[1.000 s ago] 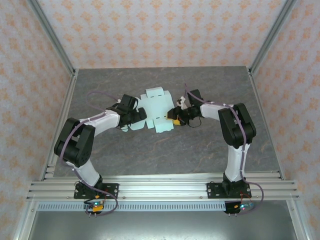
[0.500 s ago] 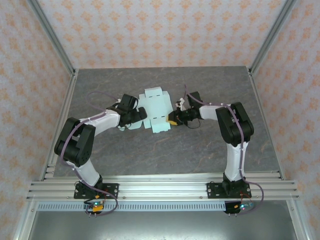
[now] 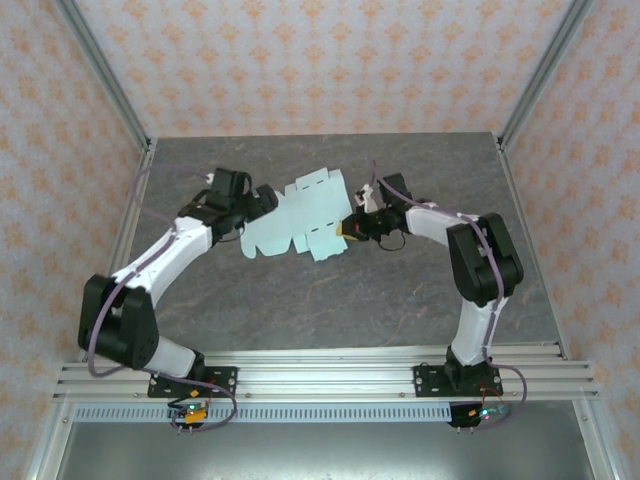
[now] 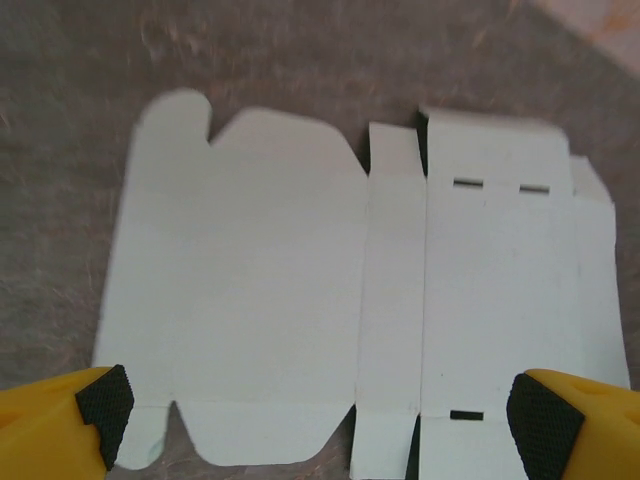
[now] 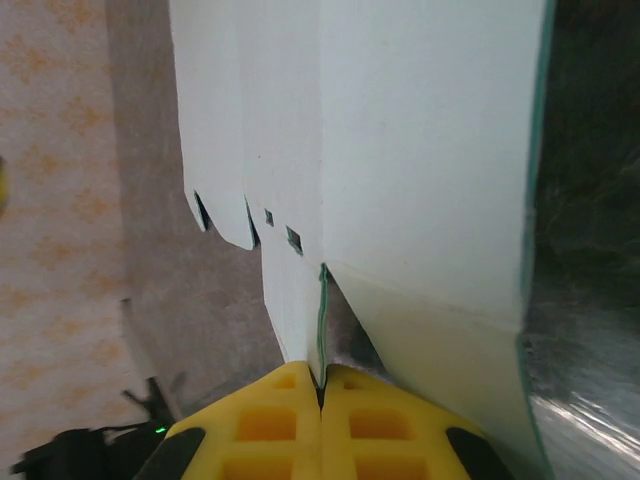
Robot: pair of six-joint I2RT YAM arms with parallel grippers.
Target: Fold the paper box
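The pale green paper box (image 3: pixel 300 215), an unfolded sheet on the grey surface (image 3: pixel 330 300), has one edge pinched tight between the shut right jaws, while the left jaws stand wide open with the sheet spread out just ahead of them.

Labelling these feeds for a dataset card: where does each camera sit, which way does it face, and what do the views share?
Top external: above and behind the bases, looking down on the table; both arms flank the paper box.
Left wrist: on the left arm, looking down at the unfolded box; open left end effector, fingers at the bottom corners.
Right wrist: on the right arm, looking along the box; right end effector shut on its edge.
Shared: all see the paper box.
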